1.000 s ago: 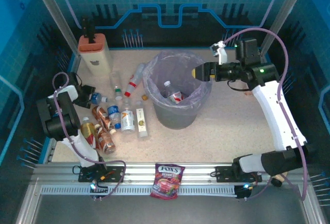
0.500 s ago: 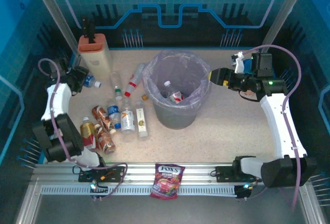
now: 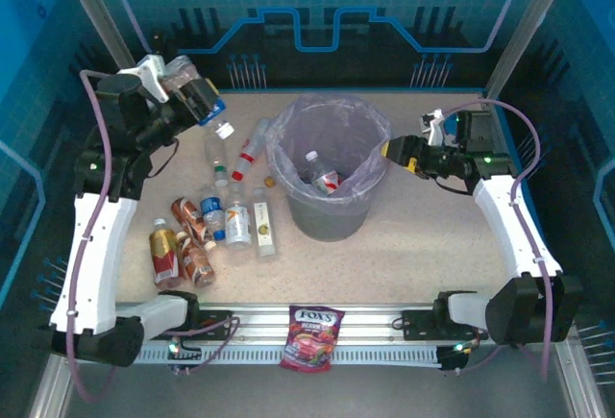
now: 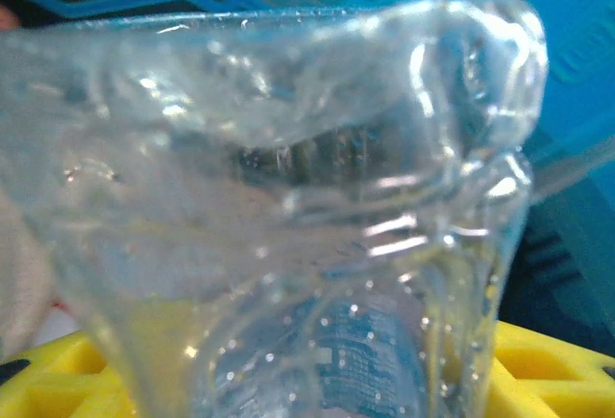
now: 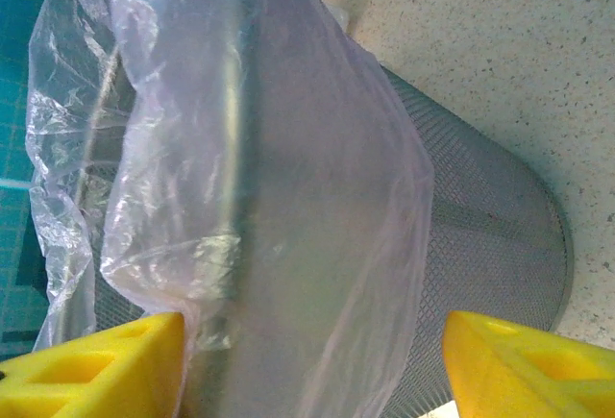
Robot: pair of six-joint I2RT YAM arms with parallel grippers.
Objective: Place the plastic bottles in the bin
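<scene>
A clear bottle (image 3: 205,109) with a blue label is held up in the air, well to the left of the bin (image 3: 332,216) and higher than its rim. It is pinched in the left gripper (image 3: 183,91), whose jaws are closed partway on its soft, crumpled side (image 4: 288,197). One bottle is seen lying inside the bin. More bottles (image 3: 237,223) are spread on the table (image 3: 432,245) just left of the bin.

The right gripper (image 3: 387,149) is parked at the bin's right rim. Its jaws are open wide and nothing is held in them; the bin's mesh wall (image 5: 480,235) and the purple bag (image 5: 269,197) are seen past its fingers (image 5: 96,360).

The step in hand is judged to be the carry to the bin. It would be done well if the bottle is brought right over the middle of the bin's mouth, past the loose bag at the rim, before the jaws are let go. The squeeze should be kept firm, because thin plastic can slip. The right rim should be stayed away from, so the arms are not bumped together.
</scene>
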